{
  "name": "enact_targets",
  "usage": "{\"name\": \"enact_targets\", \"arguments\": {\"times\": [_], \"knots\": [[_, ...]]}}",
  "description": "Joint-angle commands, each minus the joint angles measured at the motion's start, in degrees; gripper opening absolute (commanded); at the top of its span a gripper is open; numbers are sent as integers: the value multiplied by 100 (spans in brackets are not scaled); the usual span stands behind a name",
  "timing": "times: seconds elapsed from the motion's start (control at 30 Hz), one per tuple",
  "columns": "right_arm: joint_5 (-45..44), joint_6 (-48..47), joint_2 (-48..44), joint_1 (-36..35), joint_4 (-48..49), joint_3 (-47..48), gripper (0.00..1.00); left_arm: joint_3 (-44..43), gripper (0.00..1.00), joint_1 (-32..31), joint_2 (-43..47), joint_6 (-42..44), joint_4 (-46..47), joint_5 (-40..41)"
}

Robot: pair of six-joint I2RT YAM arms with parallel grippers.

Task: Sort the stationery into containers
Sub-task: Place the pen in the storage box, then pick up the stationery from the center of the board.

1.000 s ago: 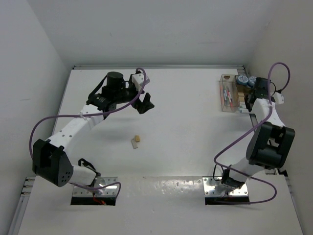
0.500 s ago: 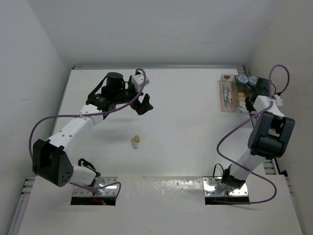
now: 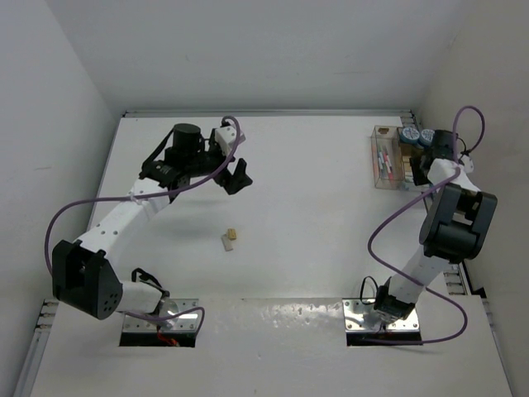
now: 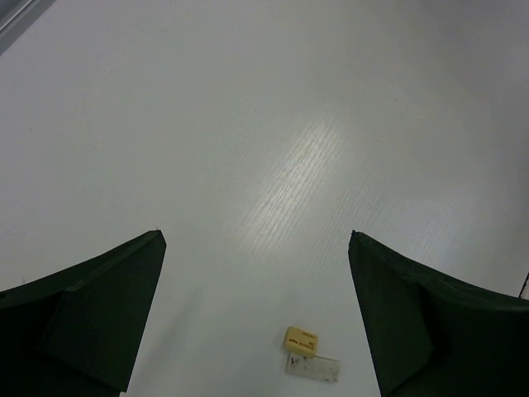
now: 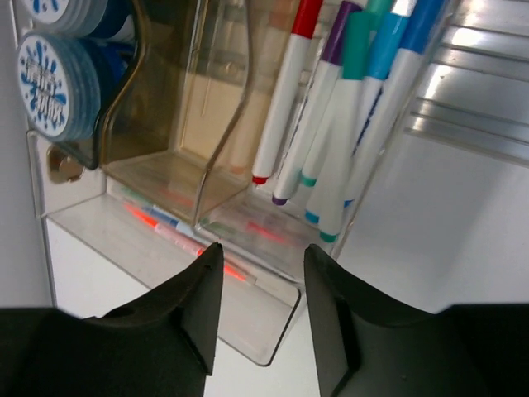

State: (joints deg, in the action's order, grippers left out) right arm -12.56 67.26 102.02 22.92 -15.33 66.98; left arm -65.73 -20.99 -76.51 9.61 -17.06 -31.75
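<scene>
1. Left gripper (image 3: 235,175): the fingers are spread fully with nothing between them, above the table (image 3: 314,215).
2. Tan block (image 4: 300,340) and white block (image 4: 313,367): both lie on the table just beside each other. From overhead they sit nearer the arm bases than the left gripper, apart from it. In the left wrist view they lie low between the two fingers, toward the right-hand one. The white block's long axis runs across that view.
3. Clear box (image 5: 264,327) and tan box (image 5: 169,107): they are joined side by side at the table's far right.
4. Pens (image 5: 326,124): they lie in the clear box. Their long axes run along its length, near to far, with one set of coloured ends pointing toward the right gripper.
5. Rolls (image 5: 51,83): they sit at the tan box's far end.
6. Right gripper (image 5: 263,251): the fingers are parted and pinch nothing. They are over the near end of the tan box, just short of the pen tips.
</scene>
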Motion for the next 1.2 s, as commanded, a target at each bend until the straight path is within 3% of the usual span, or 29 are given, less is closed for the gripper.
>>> {"name": "enact_targets", "arguments": {"times": [0.0,0.07,0.13,0.27,0.53,0.77,0.83,1.17], "knots": [[490,-178,-217,-85,206,263,42,43,100,192,233,49,81,-234],[596,-476,-479,-199,57,254,41,61,96,253,242,251,-69,-349],[833,-931,-778,-410,48,123,41,183,86,289,268,1031,-516,-612],[1229,-1917,-1989,-814,347,-780,42,482,78,96,260,2962,-1875,-728],[1791,-2938,-3319,-1553,110,-2021,45,2001,81,-291,654,5498,-2706,-438],[1695,-3026,-3917,-1817,-128,-2453,46,2591,92,-283,480,4745,-1565,80],[1669,-3044,-3988,-1826,-145,-2479,48,2653,100,-291,374,4568,-1432,151],[1607,-3079,-3926,-1826,-233,-2479,50,2987,99,-256,-13,3285,-360,547]]}}
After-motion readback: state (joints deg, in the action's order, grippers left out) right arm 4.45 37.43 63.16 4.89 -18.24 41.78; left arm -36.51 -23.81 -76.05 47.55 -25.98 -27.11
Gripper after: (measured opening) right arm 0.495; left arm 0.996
